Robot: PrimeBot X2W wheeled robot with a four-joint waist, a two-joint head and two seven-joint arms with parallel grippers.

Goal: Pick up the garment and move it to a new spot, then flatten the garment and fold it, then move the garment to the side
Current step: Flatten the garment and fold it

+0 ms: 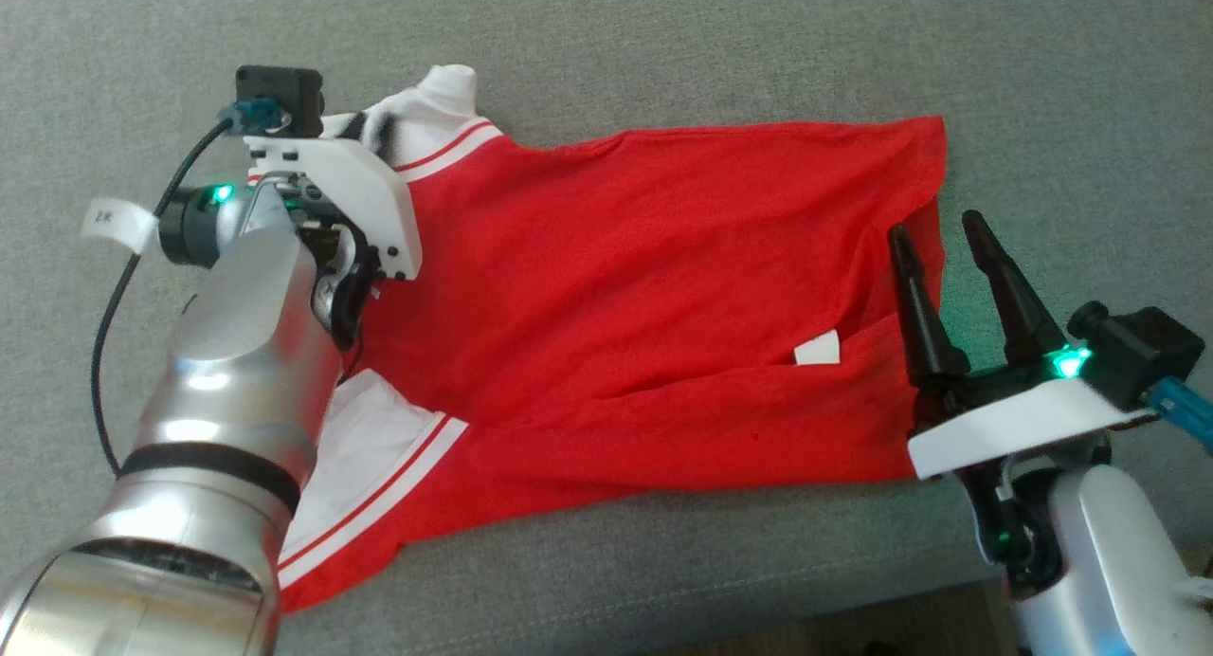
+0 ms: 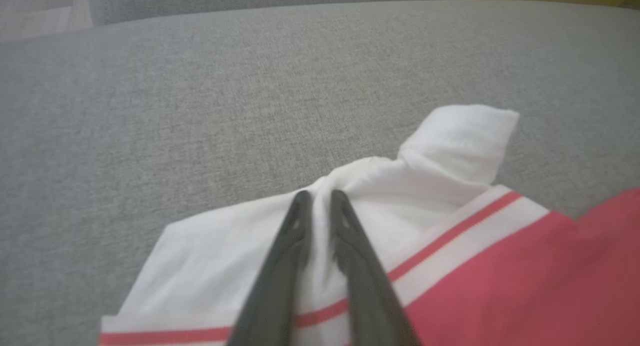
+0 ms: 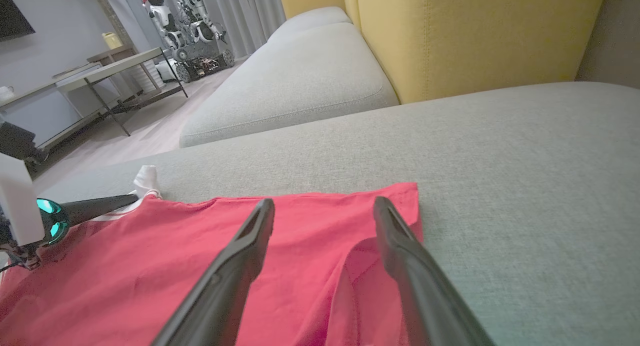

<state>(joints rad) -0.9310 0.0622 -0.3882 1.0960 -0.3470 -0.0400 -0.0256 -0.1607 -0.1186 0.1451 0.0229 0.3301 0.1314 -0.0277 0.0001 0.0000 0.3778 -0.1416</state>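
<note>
The shirt [image 1: 644,286] lay spread but creased on the sofa [image 1: 758,49]. The left pincer [image 2: 321,196] pinched its white sleeve [image 2: 225,256]. The right pincer [image 1: 936,227] stood open at the hem [image 1: 933,154]. Flattening, folding and moving aside were judged outstanding.

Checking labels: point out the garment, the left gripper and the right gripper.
garment [image 1: 644,286]: head view, red body panel.
left gripper [image 2: 320,196]: left wrist view, midway between fingertips.
right gripper [image 3: 324,206]: right wrist view, midway between fingertips.
</note>
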